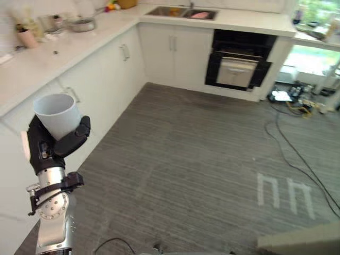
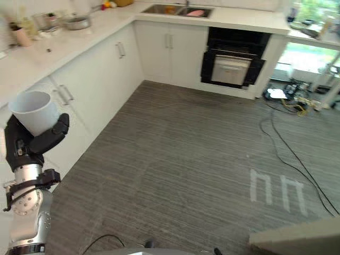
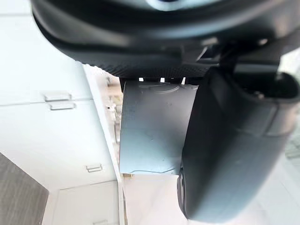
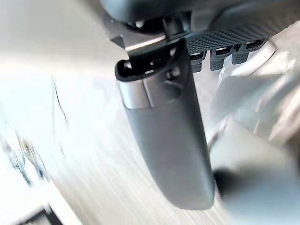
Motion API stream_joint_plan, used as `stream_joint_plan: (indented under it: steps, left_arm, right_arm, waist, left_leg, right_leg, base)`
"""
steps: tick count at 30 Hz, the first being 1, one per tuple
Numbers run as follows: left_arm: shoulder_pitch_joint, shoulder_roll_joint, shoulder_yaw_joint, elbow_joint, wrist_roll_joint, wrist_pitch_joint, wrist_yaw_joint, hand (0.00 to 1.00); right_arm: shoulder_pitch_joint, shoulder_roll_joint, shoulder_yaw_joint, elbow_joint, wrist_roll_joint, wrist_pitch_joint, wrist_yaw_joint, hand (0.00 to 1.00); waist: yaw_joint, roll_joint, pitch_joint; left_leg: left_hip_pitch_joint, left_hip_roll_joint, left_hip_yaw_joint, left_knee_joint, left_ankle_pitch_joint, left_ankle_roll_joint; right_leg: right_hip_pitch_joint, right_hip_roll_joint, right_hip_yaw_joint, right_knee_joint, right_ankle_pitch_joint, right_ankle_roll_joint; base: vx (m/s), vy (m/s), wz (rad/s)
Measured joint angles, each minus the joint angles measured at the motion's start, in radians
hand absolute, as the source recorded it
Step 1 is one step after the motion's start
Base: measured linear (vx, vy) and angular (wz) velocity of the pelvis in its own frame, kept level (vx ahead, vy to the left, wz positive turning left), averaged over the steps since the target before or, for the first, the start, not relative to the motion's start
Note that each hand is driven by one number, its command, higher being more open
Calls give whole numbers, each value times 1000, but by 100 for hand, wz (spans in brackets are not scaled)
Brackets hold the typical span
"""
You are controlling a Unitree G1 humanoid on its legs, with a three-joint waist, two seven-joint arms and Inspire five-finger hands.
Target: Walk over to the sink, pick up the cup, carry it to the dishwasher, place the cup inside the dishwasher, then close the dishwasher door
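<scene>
My left hand [image 1: 45, 146] is raised at the lower left, fingers and thumb curled round a white cup [image 1: 56, 114]. The cup is upright, its mouth facing up. In the left wrist view the cup's wall [image 3: 152, 131] shows just past the dark thumb [image 3: 225, 154]. The sink [image 1: 180, 11] is set in the far counter, with something pink in one basin. To its right is the black dishwasher [image 1: 239, 64], its door partly lowered, a few steps away across the floor. The right hand [image 4: 164, 140] hangs over the floor, thumb straight, holding nothing.
White cabinets [image 1: 125, 58] and a counter with a pot [image 1: 82, 24] and jars run along the left. Black cables [image 1: 297, 154] trail over the grey floor on the right, near pale marks [image 1: 284, 194]. A light-coloured edge [image 1: 303, 239] sits at the lower right.
</scene>
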State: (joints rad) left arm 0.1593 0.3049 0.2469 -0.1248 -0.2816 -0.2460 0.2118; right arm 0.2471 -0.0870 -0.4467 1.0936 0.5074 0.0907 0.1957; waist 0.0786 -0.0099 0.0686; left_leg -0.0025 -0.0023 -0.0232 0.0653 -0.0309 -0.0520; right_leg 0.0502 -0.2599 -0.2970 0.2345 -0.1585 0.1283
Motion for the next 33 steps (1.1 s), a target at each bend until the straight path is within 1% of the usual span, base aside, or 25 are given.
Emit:
stream_joint_plan:
  steps: [1,2,3,5,7,8,9,11,14,15,21,23,25,26,27,28,29,30,31,32,33]
  left_arm:
    - [21,-31,-25,-25,2,0,-9,0]
    - [37,-58,-71,-50,7,0,-27,0]
    - [37,-62,-100,-56,8,0,-40,0]
    - [42,-67,-180,-55,20,0,-82,0]
    - [40,-66,-202,-55,29,0,-92,0]
    - [36,-66,-214,-51,29,-1,-95,0]
    - [30,-66,-217,-43,29,-3,-98,0]
    - [8,-66,-219,8,28,-9,-103,0]
    - [6,-65,-225,50,28,-9,-101,0]
    - [-15,-53,-256,122,30,-10,-36,0]
    - [-15,-53,-256,122,29,-9,-36,0]
    - [-15,-59,-256,122,27,9,-36,0]
    - [-15,-72,-257,124,24,49,-41,0]
    - [-16,-92,-257,127,17,81,-50,0]
    - [-17,-115,-267,129,2,114,-61,0]
    - [-20,-117,-282,129,-2,132,-67,0]
    - [-31,-116,-332,135,-15,178,-95,0]
    - [-52,-129,-401,136,-17,223,-127,0]
    - [-63,-144,-423,137,-17,233,-145,0]
    - [-64,-155,-444,153,-18,258,-164,0]
    - [-64,-155,-457,173,-23,284,-172,0]
  right_arm:
    - [-25,-20,29,-1,2,9,-7,100]
    - [-43,-44,57,-7,14,22,1,100]
    - [-51,-52,67,-9,19,29,2,100]
    - [-90,-76,126,-21,48,62,1,100]
    - [-108,-78,161,-45,69,72,2,100]
    - [-124,-75,192,-53,92,80,6,100]
    - [-127,-71,203,-53,95,85,9,100]
    - [-124,-60,234,-52,124,101,16,100]
    - [-120,-65,240,-53,167,113,16,100]
    - [-89,-83,259,-103,158,124,15,100]
    - [-88,-82,258,-99,158,122,16,100]
    - [-89,-82,255,-89,158,120,23,100]
    - [-90,-80,238,-78,158,117,28,100]
    - [-90,-69,206,-60,158,110,32,100]
    - [-91,-61,167,-55,157,104,41,100]
    - [-92,-57,152,-53,154,101,40,100]
    - [-88,-55,124,-39,130,99,32,100]
    - [-64,-64,89,-11,120,83,24,100]
    - [-63,-71,65,-20,117,55,20,100]
    - [-76,-78,38,-25,120,31,15,100]
    - [-83,-84,42,-25,120,20,21,100]
  waist:
    - [14,1,-4]
    - [12,8,-5]
    - [6,11,-4]
    - [-16,4,-1]
    - [-27,3,-2]
    - [-44,4,-3]
    - [-48,4,-3]
    - [-64,4,-3]
    - [-71,4,-3]
    - [-120,37,-27]
    - [-120,35,-25]
    - [-119,33,-24]
    - [-119,33,-22]
    - [-119,30,-19]
    - [-118,18,-12]
    - [-117,9,-8]
    - [-122,-10,-14]
    - [-126,-2,-12]
    - [-123,13,4]
    - [-123,5,12]
    - [-124,8,16]
  left_leg:
    - [-10,16,18,3,-11,-16]
    - [-23,61,94,18,-12,-21]
    - [-17,76,117,18,-2,-31]
    - [36,90,131,-18,7,-43]
    - [51,96,153,-30,8,-44]
    - [57,99,167,-38,9,-46]
    - [61,100,172,-41,9,-46]
    - [71,103,184,-49,10,-47]
    - [84,107,210,-55,10,-47]
    - [107,95,221,-139,89,-37]
    - [104,95,225,-129,86,-35]
    - [103,95,225,-109,74,-33]
    - [98,95,225,-65,47,-30]
    - [91,91,225,-30,21,-27]
    - [81,81,226,17,-15,-14]
    - [78,72,230,51,-34,-5]
    - [51,54,296,160,-78,36]
    - [29,37,345,241,-132,66]
    - [30,36,335,247,-166,72]
    - [51,13,328,255,-185,81]
    - [82,5,316,239,-191,89]
  right_leg:
    - [21,20,-1,-67,8,7]
    - [27,47,-7,-95,21,-4]
    - [35,54,-13,-101,22,-5]
    - [75,74,-5,-128,25,-11]
    - [76,80,16,-137,29,-13]
    - [75,84,25,-149,36,-15]
    - [75,86,29,-152,38,-16]
    - [76,89,40,-158,44,-16]
    - [76,94,63,-172,60,-15]
    - [70,110,83,-229,127,-19]
    - [72,111,83,-232,127,-19]
    - [81,109,81,-233,127,-20]
    - [93,103,80,-223,119,-19]
    - [88,90,81,-177,90,-17]
    - [69,60,81,-97,36,-21]
    - [61,40,78,-58,9,-17]
    - [62,-9,46,0,-31,-6]
    - [73,-41,4,93,-55,-24]
    - [32,-61,-15,223,-64,-36]
    - [-64,-128,1,460,-23,-102]
    - [-135,-146,40,606,63,-172]
  base:
    - [37,-185,-8]
    - [36,-167,-5]
    - [41,-147,1]
    - [55,-108,-15]
    - [28,-38,-34]
    - [19,-20,-32]
    - [15,-8,-24]
    - [9,-2,-18]
    - [-14,9,-22]
    - [-13,5,-12]
    - [0,0,0]
    - [0,0,0]
    - [0,0,0]
    - [-30,61,7]
    - [-34,86,13]
    - [-28,135,43]
    - [36,170,87]
    - [60,166,99]
    - [44,192,82]
    - [22,206,42]
    - [25,218,28]
